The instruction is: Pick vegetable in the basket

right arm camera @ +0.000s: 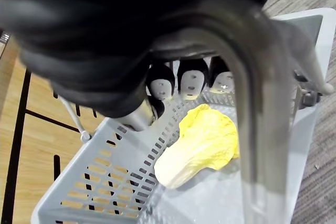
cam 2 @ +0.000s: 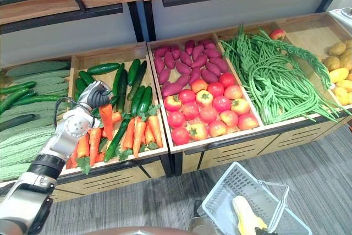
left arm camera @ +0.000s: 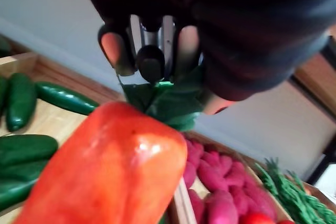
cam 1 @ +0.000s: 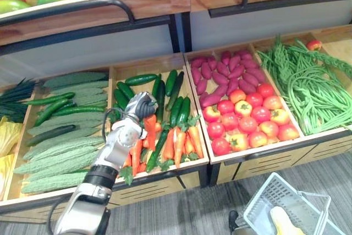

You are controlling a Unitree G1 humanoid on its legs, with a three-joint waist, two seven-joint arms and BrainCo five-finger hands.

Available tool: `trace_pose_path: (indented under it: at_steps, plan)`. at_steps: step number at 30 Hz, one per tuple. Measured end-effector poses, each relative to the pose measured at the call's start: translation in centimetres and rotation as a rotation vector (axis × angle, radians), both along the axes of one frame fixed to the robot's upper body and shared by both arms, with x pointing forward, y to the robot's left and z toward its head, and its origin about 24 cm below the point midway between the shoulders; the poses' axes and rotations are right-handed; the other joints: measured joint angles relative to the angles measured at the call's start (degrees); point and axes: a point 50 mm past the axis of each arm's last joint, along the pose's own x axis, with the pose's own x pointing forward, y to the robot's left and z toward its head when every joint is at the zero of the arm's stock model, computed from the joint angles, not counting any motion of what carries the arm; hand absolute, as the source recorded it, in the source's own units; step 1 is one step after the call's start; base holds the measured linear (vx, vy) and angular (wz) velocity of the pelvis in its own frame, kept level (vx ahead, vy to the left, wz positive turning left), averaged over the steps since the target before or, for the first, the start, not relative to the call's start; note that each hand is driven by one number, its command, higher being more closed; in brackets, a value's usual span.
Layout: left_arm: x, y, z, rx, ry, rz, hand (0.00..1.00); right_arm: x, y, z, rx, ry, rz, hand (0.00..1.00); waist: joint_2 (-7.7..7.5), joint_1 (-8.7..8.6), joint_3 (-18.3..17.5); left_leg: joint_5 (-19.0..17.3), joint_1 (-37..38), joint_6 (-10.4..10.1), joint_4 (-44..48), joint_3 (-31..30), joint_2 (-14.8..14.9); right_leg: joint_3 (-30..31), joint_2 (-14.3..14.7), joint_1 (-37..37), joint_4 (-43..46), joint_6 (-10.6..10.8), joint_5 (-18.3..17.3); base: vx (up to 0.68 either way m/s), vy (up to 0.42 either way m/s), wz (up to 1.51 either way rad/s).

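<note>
Left robot hand [cam 1: 140, 104]: fingers curled on the leafy top of a carrot [left arm camera: 105, 166], over the carrot compartment [cam 1: 148, 66], at 9 o'clock in the head view.
Right robot hand [right arm camera: 191, 83]: wrapped round the handle [right arm camera: 252, 119] of the basket [cam 1: 258, 205], at 5 o'clock.
Basket load: a yellow cabbage [right arm camera: 202, 142].
Doing it well: grip the leaves firmly, lift clear of the compartment's front wall, carry toward 4 o'clock, and release low beside the cabbage.

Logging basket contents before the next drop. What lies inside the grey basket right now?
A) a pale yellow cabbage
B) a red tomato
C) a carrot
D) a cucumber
A: the right wrist view shows a pale yellow cabbage lying on the bottom of the grey basket, while the carrot is pinched by its green top in the left hand.
</note>
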Motion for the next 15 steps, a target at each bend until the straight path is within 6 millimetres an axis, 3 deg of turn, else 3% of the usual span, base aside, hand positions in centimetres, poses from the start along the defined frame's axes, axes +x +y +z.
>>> trace_pose_path:
  at_steps: [5,8,15]
  plan:
    - [-0.3,-2.4,1.0,-0.001,-0.042,-0.127,1.00,0.8,-4.0,2.3,-0.135,0.007,0.057,1.00,-0.29,-0.11,-0.07,-0.43,0.84,0.06,0.14,2.67,-0.44,3.28,0.64,-0.84,0.02,0.05,0.71,-0.07,-0.030,-0.29]
    - [-0.2,-3.6,1.8,0.006,-0.058,-0.192,1.00,3.0,-7.1,5.1,-0.264,-0.040,0.136,1.00,-1.03,-0.23,0.18,-1.43,1.75,0.24,0.66,6.52,-0.97,7.64,1.20,-2.34,0.27,0.25,1.53,-0.10,-0.017,-0.63]
    - [-0.5,-4.4,2.1,0.020,-0.047,-0.267,1.00,8.0,-10.1,10.0,-0.452,-0.097,0.368,1.00,-2.03,-0.91,0.76,-4.82,4.73,-0.13,3.42,15.44,-1.23,16.74,2.85,-3.72,0.94,0.95,2.68,-0.12,-0.023,-0.71]
